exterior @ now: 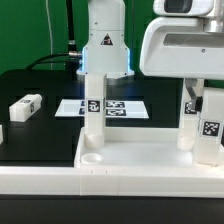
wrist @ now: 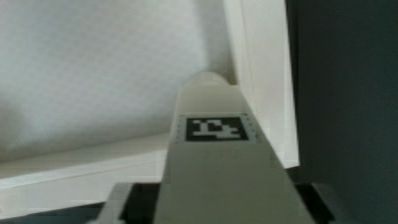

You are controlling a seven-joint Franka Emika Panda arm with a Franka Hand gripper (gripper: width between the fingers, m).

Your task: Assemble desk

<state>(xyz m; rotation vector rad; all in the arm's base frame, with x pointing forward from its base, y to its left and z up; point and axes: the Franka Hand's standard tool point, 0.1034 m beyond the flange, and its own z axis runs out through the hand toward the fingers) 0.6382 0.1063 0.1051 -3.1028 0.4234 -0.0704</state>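
The desk top [exterior: 150, 172] is laid on the table [exterior: 40, 140], toward the edge nearest the exterior view. A leg [wrist: 217, 150] is held at one corner, clamped by the gripper [wrist: 217, 195]. A second leg [exterior: 93, 115] is stood in the far corner on the exterior view's left.

We see an arm [exterior: 104, 30] of glossy white, rounded shells. Its upright column, at twelve o'clock in the exterior view, carries a black triangular patch with a small pale mark inside. A black cable [exterior: 68, 45] runs beside it, at its nine o'clock. At two o'clock sits the broad white hand housing [exterior: 185, 45], round-cornered, with a dark grey band along its upper edge. In the wrist view the gripper [wrist: 224, 202] shows blocky fingers [wrist: 135, 204], one pale grey, the other darker.
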